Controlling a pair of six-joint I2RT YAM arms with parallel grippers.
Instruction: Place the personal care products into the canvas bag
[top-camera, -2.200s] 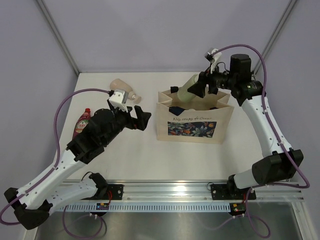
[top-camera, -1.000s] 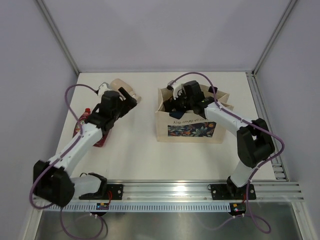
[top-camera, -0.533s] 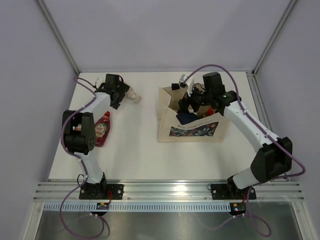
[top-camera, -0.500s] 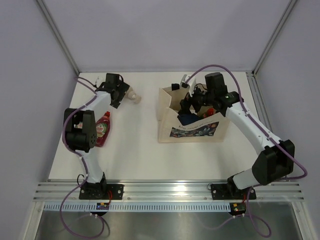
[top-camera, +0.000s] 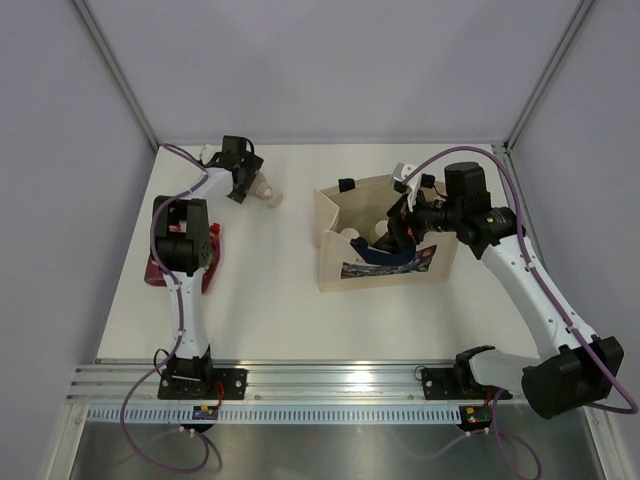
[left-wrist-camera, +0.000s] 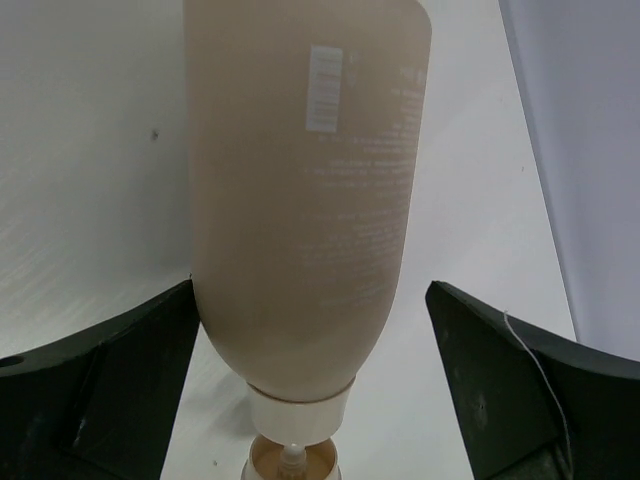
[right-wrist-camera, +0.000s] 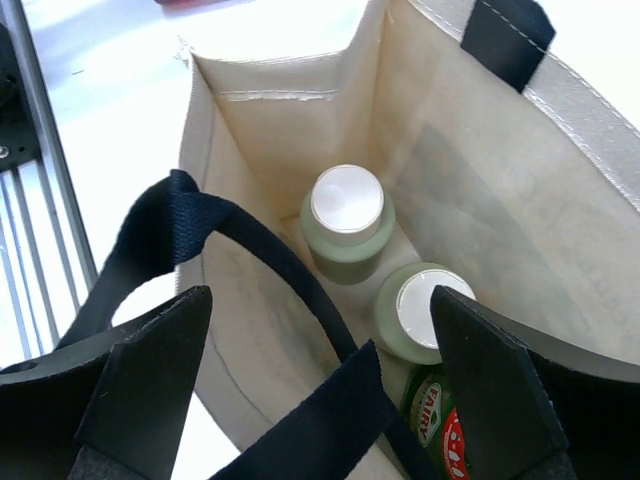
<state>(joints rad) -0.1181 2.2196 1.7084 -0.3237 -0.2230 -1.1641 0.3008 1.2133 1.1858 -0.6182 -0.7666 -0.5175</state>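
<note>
The beige pump bottle (top-camera: 262, 191) lies on the table at the back left. In the left wrist view it (left-wrist-camera: 305, 190) lies between my open left gripper (left-wrist-camera: 310, 300) fingers, pump end towards the wrist. The canvas bag (top-camera: 331, 228) stands at centre right. My right gripper (top-camera: 402, 224) hovers open and empty over its mouth. Inside the bag (right-wrist-camera: 480, 180) stand two pale cylinders with white caps (right-wrist-camera: 347, 222) (right-wrist-camera: 421, 312), next to a green bottle (right-wrist-camera: 428, 415) with a red label (right-wrist-camera: 458, 443). A red bottle (top-camera: 152, 270) lies mostly hidden under the left arm.
A navy strap handle (right-wrist-camera: 250, 250) loops across the bag mouth below my right gripper. The left wall post (top-camera: 115, 75) rises close behind the left gripper (top-camera: 243, 176). The metal rail (top-camera: 330, 380) runs along the near edge.
My left gripper has reached farther back and now straddles the beige bottle. My right gripper has let go of a pale bottle in the bag and moved lower, towards the near edge.
</note>
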